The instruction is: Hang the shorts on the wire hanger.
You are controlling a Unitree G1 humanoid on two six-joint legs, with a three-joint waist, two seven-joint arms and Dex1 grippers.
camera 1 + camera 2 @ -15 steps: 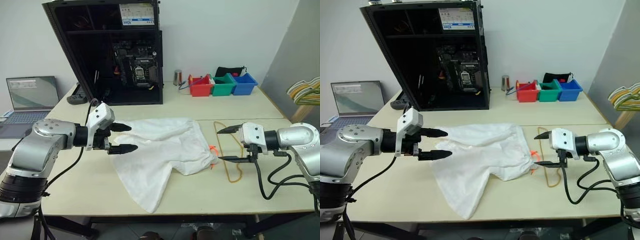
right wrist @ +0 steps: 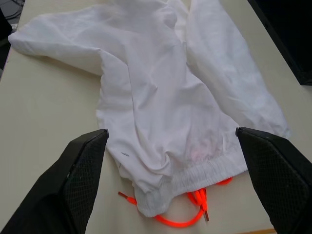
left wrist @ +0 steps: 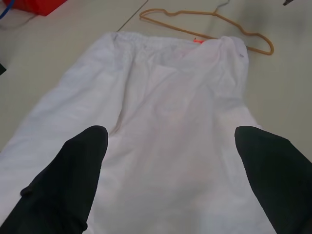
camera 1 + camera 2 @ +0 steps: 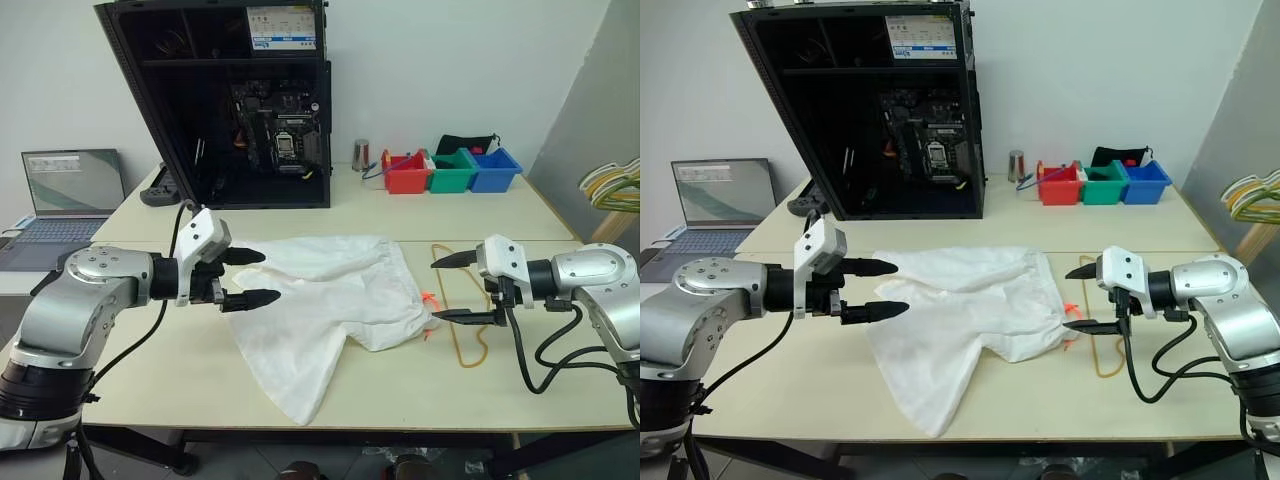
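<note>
The white shorts [image 4: 330, 300] lie spread on the table between my two arms, waistband toward the right, with the orange drawstring [image 2: 195, 209] at the waistband's edge. The thin tan wire hanger [image 4: 462, 360] lies flat on the table just right of the waistband, clear of it. My left gripper [image 4: 268, 276] hovers open over the shorts' left edge, pointing right. Above the gap between waistband and hanger, my right gripper [image 4: 433, 290] is open too, pointing left. Neither holds anything.
A black open computer case [image 4: 240, 100] stands at the back of the table. Red [image 4: 403, 172], green [image 4: 452, 170] and blue [image 4: 492, 168] bins and a metal can [image 4: 359, 155] sit back right. A laptop [image 4: 70, 185] is far left; a bunch of hangers [image 4: 615, 185] hangs far right.
</note>
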